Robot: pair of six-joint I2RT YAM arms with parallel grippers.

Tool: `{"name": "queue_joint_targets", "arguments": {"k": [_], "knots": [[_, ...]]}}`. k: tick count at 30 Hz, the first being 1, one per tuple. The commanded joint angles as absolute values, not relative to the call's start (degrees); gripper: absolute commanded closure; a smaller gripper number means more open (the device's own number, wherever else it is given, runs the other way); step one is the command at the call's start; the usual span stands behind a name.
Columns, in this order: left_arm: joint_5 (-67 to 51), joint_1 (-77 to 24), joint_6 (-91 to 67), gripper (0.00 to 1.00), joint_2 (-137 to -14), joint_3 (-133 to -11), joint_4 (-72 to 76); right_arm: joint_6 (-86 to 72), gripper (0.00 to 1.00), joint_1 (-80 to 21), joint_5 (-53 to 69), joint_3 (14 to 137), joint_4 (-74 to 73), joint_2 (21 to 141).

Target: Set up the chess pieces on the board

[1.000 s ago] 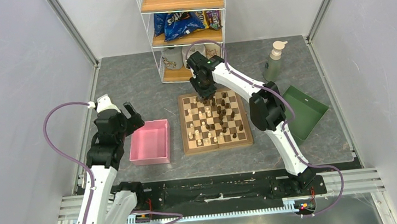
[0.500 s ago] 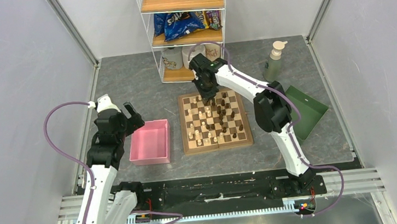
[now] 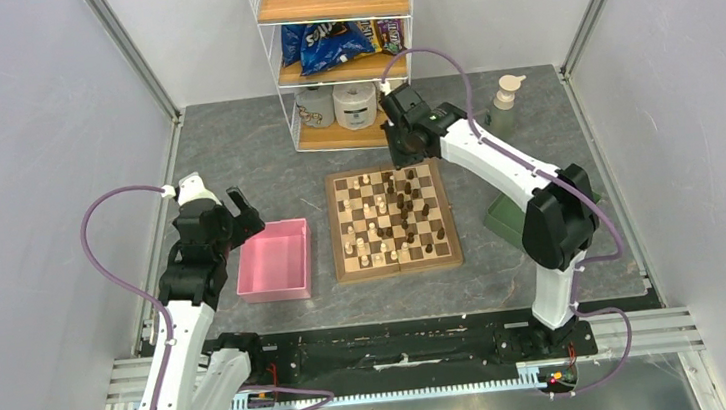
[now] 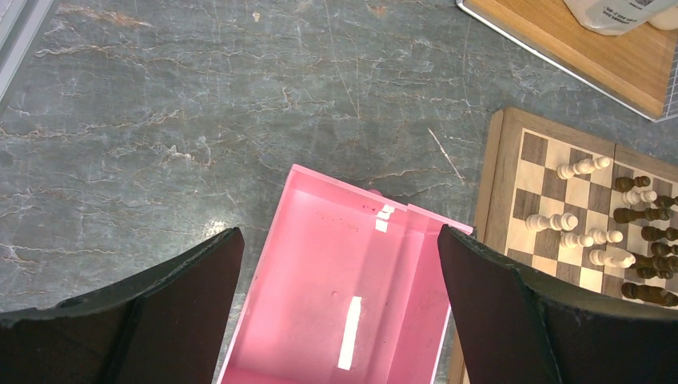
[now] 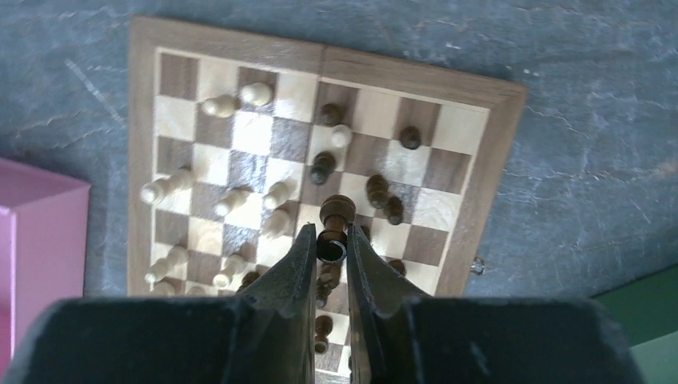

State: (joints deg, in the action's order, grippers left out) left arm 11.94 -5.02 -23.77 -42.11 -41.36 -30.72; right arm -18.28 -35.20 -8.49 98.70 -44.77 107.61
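Note:
The board lies mid-table with cream and dark chess pieces scattered over its squares. My right gripper hovers above the board's far edge, shut on a dark chess piece. In the right wrist view that piece sticks out past the fingertips, with the board well below. Cream pieces stand mostly on its left half, dark ones toward the middle and right. My left gripper hangs open over the pink tray, with nothing between its fingers.
The pink tray sits just left of the board. A green tray lies to the right, mostly hidden under my right arm. A wire shelf with snack bags and a paper roll stands behind the board. A soap bottle stands at the back right.
My right gripper closed on a dark piece near the middle of the board's far edge, then lifted it and swung right along the far edge. Its elbow moved right over the green tray. The left arm stayed still.

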Motion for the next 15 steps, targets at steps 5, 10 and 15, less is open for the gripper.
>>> {"name": "queue_joint_targets", "arguments": {"k": [5,10,15], "knots": [[12.14,-5.10,-25.31,0.01,-41.70,-41.75,-28.74,-25.33,0.87,-28.07,-7.90,96.40,-44.16,109.07],[12.22,-5.10,-25.31,0.01,-41.66,-41.75,-28.74,-25.92,0.87,-25.11,-6.04,97.70,-44.21,112.03],[12.21,-5.10,-25.31,0.01,-41.63,-41.76,-28.74,-25.89,0.87,-24.02,-5.69,100.56,-45.44,116.13]]}}
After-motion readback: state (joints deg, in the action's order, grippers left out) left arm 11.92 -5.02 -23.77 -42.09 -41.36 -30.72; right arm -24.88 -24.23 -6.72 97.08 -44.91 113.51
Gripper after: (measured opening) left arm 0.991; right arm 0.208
